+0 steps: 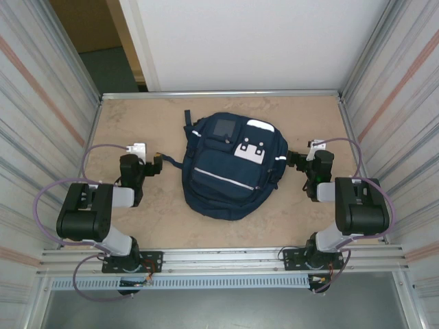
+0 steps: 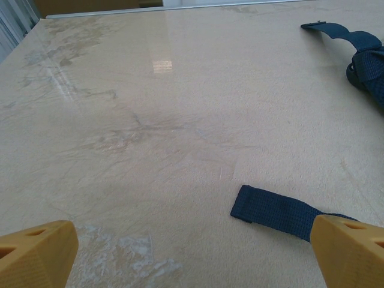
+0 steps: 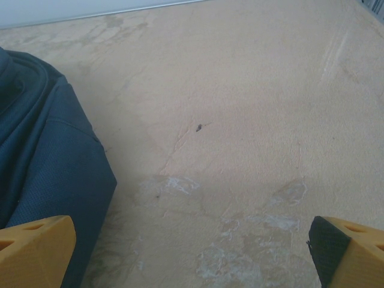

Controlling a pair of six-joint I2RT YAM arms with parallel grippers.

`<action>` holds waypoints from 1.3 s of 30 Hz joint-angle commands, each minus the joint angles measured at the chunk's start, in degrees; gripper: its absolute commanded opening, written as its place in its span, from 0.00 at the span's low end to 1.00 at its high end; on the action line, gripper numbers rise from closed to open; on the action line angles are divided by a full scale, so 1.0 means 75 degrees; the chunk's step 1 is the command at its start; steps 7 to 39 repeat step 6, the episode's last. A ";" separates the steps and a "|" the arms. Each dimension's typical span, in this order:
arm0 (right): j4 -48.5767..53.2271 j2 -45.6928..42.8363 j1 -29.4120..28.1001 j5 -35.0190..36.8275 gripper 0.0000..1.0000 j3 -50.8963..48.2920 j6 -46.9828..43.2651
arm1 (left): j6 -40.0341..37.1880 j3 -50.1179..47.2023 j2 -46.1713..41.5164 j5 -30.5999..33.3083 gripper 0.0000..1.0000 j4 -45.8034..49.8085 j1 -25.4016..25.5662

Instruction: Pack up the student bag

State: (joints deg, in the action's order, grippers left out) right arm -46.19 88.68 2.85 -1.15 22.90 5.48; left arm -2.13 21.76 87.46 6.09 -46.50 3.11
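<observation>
The student bag [image 1: 230, 164], navy with thin pale stripes, a white buckle patch and a small grey square panel, lies flat and closed in the middle of the tan table. My left gripper [image 1: 157, 164] rests just left of it, open and holding nothing. In the left wrist view the yellow fingers [image 2: 36, 255] stand wide apart, and a loose dark strap end [image 2: 273, 210] lies on the table by the right finger. My right gripper [image 1: 295, 160] sits at the bag's right side, open and empty. In the right wrist view the bag's side [image 3: 48, 162] lies beside the left finger [image 3: 33, 249].
Corrugated metal walls [image 1: 41, 116] close in the table on the left and right, and a metal rail [image 1: 219, 94] runs along the back edge. Bare tabletop [image 1: 130, 123] lies behind both grippers. A second strap [image 2: 345, 36] curls at the bag's top left.
</observation>
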 commanded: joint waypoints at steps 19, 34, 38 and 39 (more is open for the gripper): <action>0.0036 -0.0038 -0.0031 0.0130 0.99 0.0065 -0.0065 | -0.0083 0.0147 -0.0098 0.0125 0.99 -0.0046 -0.0034; 0.0036 -0.0038 -0.0031 0.0130 0.99 0.0065 -0.0065 | -0.0083 0.0147 -0.0098 0.0125 0.99 -0.0046 -0.0034; 0.0036 -0.0038 -0.0031 0.0130 0.99 0.0065 -0.0065 | -0.0083 0.0147 -0.0098 0.0125 0.99 -0.0046 -0.0034; 0.0036 -0.0038 -0.0031 0.0130 0.99 0.0065 -0.0065 | -0.0083 0.0147 -0.0098 0.0125 0.99 -0.0046 -0.0034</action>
